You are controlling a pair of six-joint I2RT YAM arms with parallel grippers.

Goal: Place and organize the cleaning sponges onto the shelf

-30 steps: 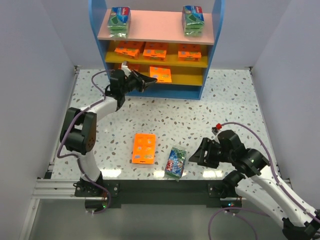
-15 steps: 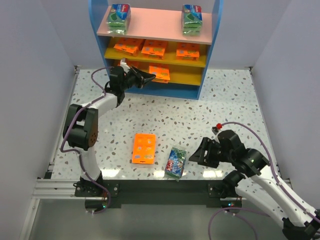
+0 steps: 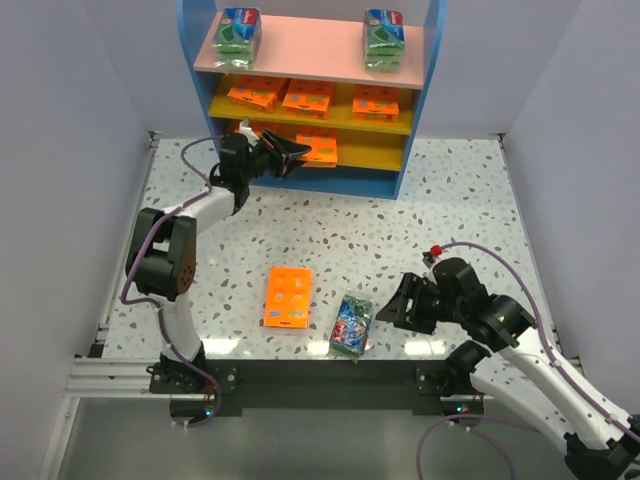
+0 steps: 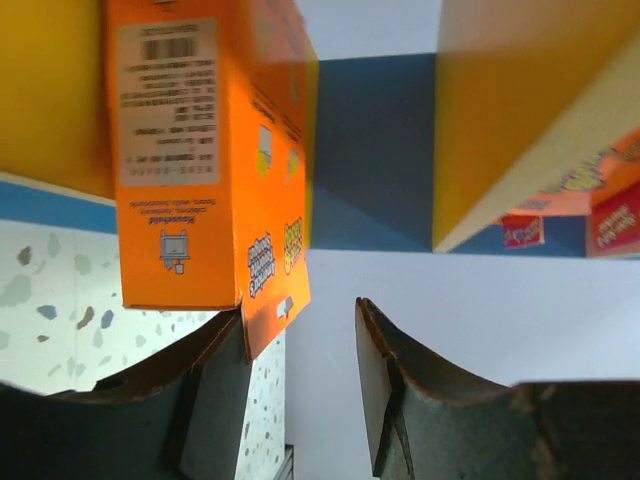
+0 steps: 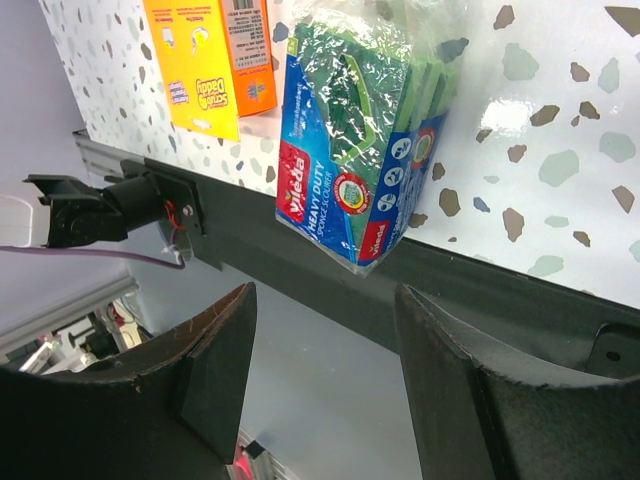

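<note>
The shelf [image 3: 432,60] stands at the table's far edge. Two green-and-blue packs [image 3: 240,30] lie on its pink top board. Three orange packs [image 3: 308,97] lie on the middle yellow board, and two orange packs lie on the lower board. My left gripper [image 3: 290,155] is open at the right one's near corner. In the left wrist view the pack [image 4: 210,150] overlaps the tip of the left finger [image 4: 215,370]. One orange pack [image 3: 288,296] and one green-and-blue pack [image 3: 351,323] lie on the table. My right gripper [image 3: 400,308] is open beside the green-and-blue pack [image 5: 365,140].
The green-and-blue pack overhangs the table's near edge above the metal base rail [image 3: 300,375]. Grey walls close in the left and right sides. The speckled table top [image 3: 460,220] spreads between the shelf and the arms.
The shelf sits slightly farther back than a second ago. My left gripper has edged forward at the lower board. My right gripper has crept slightly toward the green-and-blue pack.
</note>
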